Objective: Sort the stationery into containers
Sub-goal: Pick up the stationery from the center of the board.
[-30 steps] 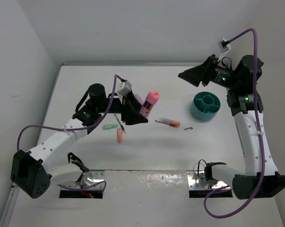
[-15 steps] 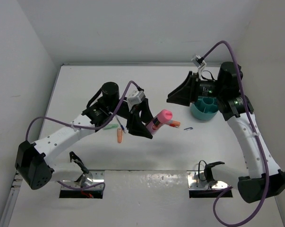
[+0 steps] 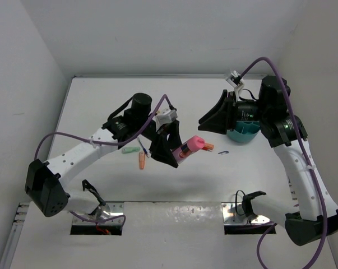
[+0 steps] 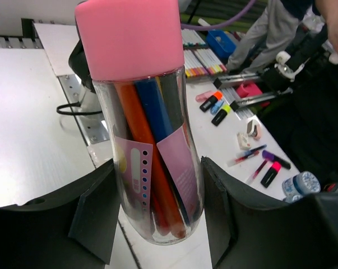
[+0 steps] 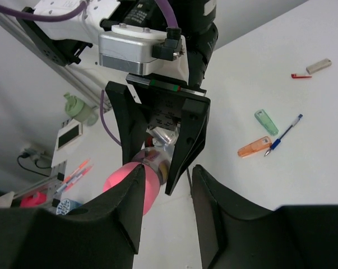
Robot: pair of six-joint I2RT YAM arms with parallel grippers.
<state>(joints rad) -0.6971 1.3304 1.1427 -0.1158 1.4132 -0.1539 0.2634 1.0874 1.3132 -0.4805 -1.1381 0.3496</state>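
Item, held: I have the left claw (image 4: 157, 168) clamped on a pink-capped clear tube (image 3: 192, 145) packed with orange and blue pens. It hangs tilted above mid-table (image 3: 101, 101), cap towards the right claw (image 5: 167, 171), whose fingers stand apart near that cap, gripping nothing. Items, loose on the table: mint-green stub (image 3: 129, 150), orange stub (image 3: 141, 161) and dark-blue pen (image 3: 143, 148) left of the tube; red-orange pen (image 3: 207, 147) and tiny purple piece (image 3: 223, 152) right of it; teal cup (image 3: 242, 133) beyond, partly hidden behind my right arm.
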